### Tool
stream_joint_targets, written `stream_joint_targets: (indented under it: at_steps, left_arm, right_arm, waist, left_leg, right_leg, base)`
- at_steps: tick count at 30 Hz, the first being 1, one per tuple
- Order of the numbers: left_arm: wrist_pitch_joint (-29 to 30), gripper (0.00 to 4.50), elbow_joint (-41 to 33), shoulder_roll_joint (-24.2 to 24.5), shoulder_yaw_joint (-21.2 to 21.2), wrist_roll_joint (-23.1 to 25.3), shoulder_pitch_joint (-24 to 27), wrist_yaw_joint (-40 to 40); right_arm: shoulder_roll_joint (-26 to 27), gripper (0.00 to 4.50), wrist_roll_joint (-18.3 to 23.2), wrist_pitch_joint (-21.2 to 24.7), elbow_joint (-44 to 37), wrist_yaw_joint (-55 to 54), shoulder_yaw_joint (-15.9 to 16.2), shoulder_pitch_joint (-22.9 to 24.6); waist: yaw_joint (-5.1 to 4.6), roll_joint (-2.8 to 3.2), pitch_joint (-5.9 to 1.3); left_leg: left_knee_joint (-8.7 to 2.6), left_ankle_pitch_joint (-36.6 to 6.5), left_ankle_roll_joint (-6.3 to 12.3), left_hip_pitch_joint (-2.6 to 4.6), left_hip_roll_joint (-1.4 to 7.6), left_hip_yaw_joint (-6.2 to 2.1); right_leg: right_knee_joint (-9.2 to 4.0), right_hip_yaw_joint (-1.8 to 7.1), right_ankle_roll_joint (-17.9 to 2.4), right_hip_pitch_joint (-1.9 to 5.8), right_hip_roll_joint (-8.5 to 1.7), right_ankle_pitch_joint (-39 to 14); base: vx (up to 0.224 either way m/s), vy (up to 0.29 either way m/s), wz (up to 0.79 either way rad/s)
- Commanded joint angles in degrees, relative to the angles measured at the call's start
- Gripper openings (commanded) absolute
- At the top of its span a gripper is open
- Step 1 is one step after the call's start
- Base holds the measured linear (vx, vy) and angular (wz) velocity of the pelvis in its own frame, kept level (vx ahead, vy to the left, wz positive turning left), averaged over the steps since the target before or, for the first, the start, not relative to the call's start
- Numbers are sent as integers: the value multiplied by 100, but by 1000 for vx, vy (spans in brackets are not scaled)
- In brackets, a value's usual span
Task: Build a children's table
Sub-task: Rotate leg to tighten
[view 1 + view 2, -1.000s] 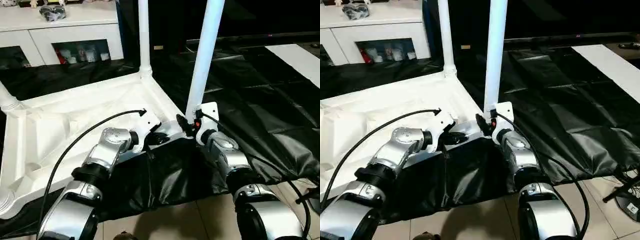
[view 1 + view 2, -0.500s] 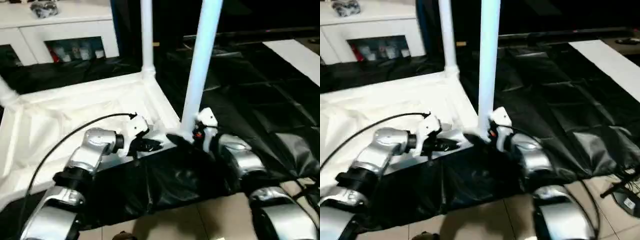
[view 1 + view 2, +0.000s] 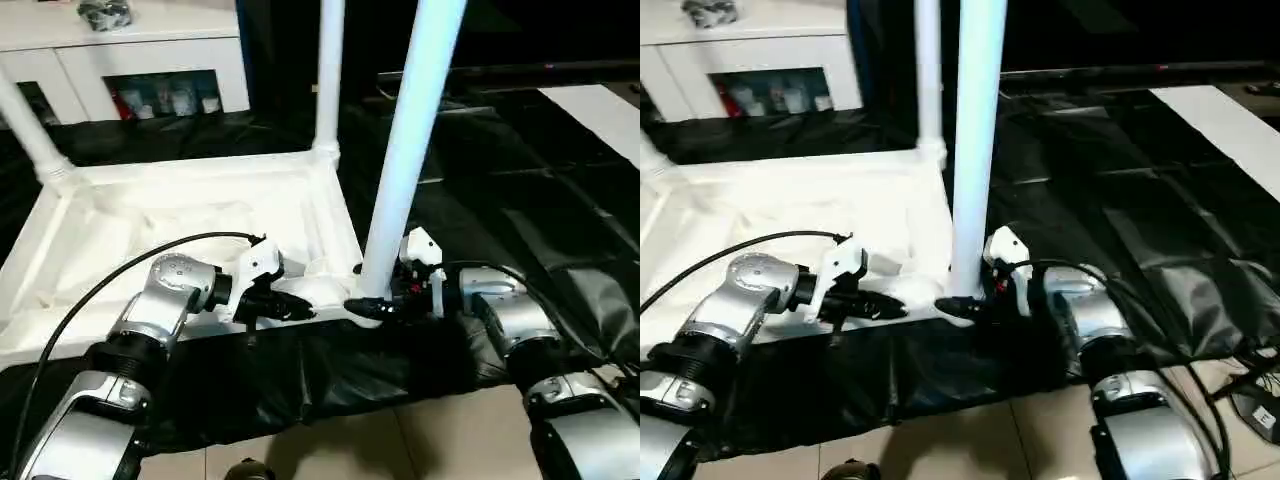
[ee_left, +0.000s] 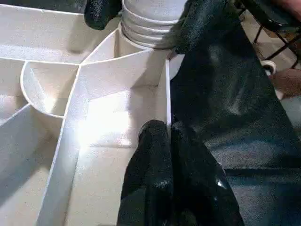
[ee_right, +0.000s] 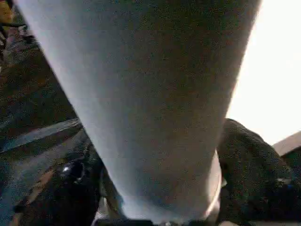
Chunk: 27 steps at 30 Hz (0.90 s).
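Black floor sheet (image 3: 520, 200) | children's table (image 3: 200, 215) upside-down | legs upright

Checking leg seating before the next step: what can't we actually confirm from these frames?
- Near leg: top cut off by the head views' upper edge; its base is hidden by the right gripper around it, so seating depth in the socket is unclear.
- Table's fourth corner: outside the head views, past the left edge.
- Left gripper, shut on the table rim: how firmly it holds cannot be judged.
- Cabinet contents: too small.
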Motion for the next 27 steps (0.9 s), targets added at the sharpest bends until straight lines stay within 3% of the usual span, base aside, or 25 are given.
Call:
stream_joint_targets:
  at_steps: [1, 7, 16, 19, 20, 21, 23, 27]
  left_arm:
    - [-152, 0, -95, -70, -111, -144, -120, -285]
    - [-173, 0, -35, -27, -149, -168, -158, -336]
    - [-141, 0, 22, -98, -100, -177, -171, -194]
    - [-68, 0, 82, -197, -76, -150, -232, 95]
    - [38, 0, 274, -394, -66, 18, -369, 669]
    - [59, 0, 310, -436, -64, 45, -393, 769]
    - [208, 0, 479, -671, -47, 153, -515, 1268]
    - [452, 0, 637, -1157, 22, 214, -664, 2077]
  right_arm:
    - [39, 315, -215, 126, 118, 227, 316, 15]
    - [74, 277, -212, 187, 136, 373, 419, 2]
    - [180, 273, -55, 420, 20, 294, 347, 143]
    - [272, 272, -121, 436, 91, -263, 238, 163]
    - [498, 272, -244, 414, 404, -1463, 36, 77]
    - [548, 272, -251, 419, 465, -1691, -14, 57]
    - [818, 270, -191, 461, 726, -2724, -297, -37]
    - [1278, 269, -68, 495, 962, -3906, -592, -170]
  waist:
    - [-21, -6, -373]
    - [-10, -21, -367]
    - [-6, -25, -355]
    - [-13, -27, -327]
    - [-31, -47, -321]
    - [-42, -37, -285]
    - [-76, -31, -267]
    - [-111, -24, -273]
  left_leg:
    - [-275, -1131, 381, 163, 26, 53]
    - [-275, -1156, 387, 161, 28, 53]
    - [-285, -1309, 316, 169, 33, 52]
    - [-311, -1477, 217, 167, 29, 50]
    - [-320, -1563, 138, 175, 35, 56]
    - [-347, -1651, 75, 180, 23, 53]
    - [-398, -2162, -216, 233, 17, 16]
    - [-415, -2210, -275, 235, 15, -2]
  right_leg:
    - [-294, 92, -1662, 208, -186, 502]
    - [-297, 95, -1658, 207, -197, 377]
    - [-312, 108, -1612, 192, -205, 87]
    - [-339, 116, -1561, 177, -211, -213]
    - [-351, 133, -1522, 162, -220, -397]
    - [-381, 144, -1490, 143, -227, -624]
    - [-465, 160, -1237, 130, -280, -1679]
    - [-497, 165, -1100, 107, -251, -1700]
  base:
    - [0, 0, 0]
    - [0, 0, 0]
    - [0, 0, 0]
    - [0, 0, 0]
    - [0, 0, 0]
    - [0, 0, 0]
    - [0, 0, 0]
    - [0, 0, 0]
